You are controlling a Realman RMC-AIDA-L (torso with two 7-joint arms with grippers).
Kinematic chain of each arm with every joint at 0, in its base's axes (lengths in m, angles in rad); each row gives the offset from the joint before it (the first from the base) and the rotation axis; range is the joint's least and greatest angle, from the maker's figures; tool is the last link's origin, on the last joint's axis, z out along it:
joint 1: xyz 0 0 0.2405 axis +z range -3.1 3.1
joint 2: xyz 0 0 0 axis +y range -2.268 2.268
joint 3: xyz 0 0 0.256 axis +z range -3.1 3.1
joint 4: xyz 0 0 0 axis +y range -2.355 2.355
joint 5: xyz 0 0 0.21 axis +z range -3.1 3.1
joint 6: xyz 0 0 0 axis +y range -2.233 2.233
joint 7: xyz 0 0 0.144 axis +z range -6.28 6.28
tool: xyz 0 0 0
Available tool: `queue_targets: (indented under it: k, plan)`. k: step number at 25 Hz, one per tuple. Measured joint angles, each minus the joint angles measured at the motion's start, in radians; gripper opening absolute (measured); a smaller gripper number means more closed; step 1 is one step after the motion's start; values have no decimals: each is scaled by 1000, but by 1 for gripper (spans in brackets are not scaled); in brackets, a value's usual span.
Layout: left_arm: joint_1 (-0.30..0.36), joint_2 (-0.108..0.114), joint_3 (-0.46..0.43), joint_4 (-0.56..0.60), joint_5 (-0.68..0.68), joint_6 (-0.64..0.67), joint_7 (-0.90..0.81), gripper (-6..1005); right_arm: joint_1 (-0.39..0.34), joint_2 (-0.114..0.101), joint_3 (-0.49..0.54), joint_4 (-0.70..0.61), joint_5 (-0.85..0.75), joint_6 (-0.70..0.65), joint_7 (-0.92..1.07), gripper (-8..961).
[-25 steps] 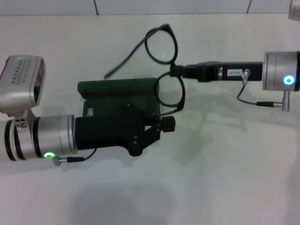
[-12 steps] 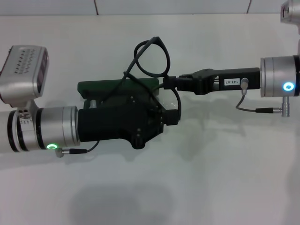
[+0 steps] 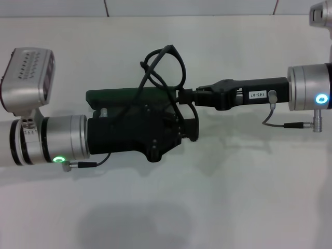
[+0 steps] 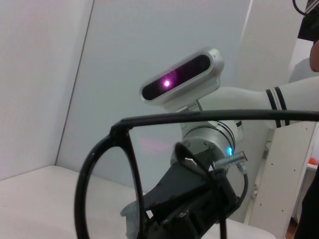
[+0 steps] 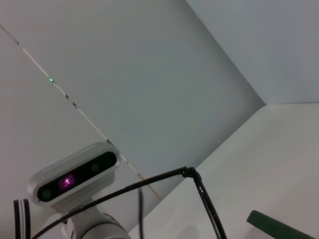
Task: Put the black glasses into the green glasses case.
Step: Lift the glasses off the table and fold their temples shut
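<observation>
The black glasses [image 3: 167,54] hang from my right gripper [image 3: 182,95], which is shut on the frame near its middle. One lens loop and the crossed temple arms rise above the green glasses case [image 3: 124,95]. The other lens is down behind my left gripper [image 3: 188,129]. That gripper lies across the case and hides most of it; only the case's far green edge shows. The left wrist view shows a lens rim [image 4: 107,164] close up, with the right gripper [image 4: 192,209] behind it. The right wrist view shows a temple arm [image 5: 202,196] and a corner of the case [image 5: 271,226].
The white table [image 3: 233,197] stretches around the case on all sides. A white tiled wall [image 3: 192,6] runs along the far edge. The left arm's wrist camera [image 3: 28,78] sticks out at the left.
My right gripper has moved left and brought the glasses over the case, turning them so the temples cross above it. My left gripper has shifted slightly right and farther over the case.
</observation>
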Motion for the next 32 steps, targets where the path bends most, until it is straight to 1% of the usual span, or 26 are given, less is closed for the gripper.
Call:
queue_targets:
  k: [16,23,32]
  plan:
    - [-8,0,2,0,0,1,-3,0,-9,-2,7,-12,0,-22,-13,38]
    - [-7,7,-1,5,-10,11,-24,0,-25,-8,17,-16,10,-22,-14,38]
    - [-9,11,-5,13,-28,6,-27,0,-33,-9,10,-17,6,-45,-30,38]
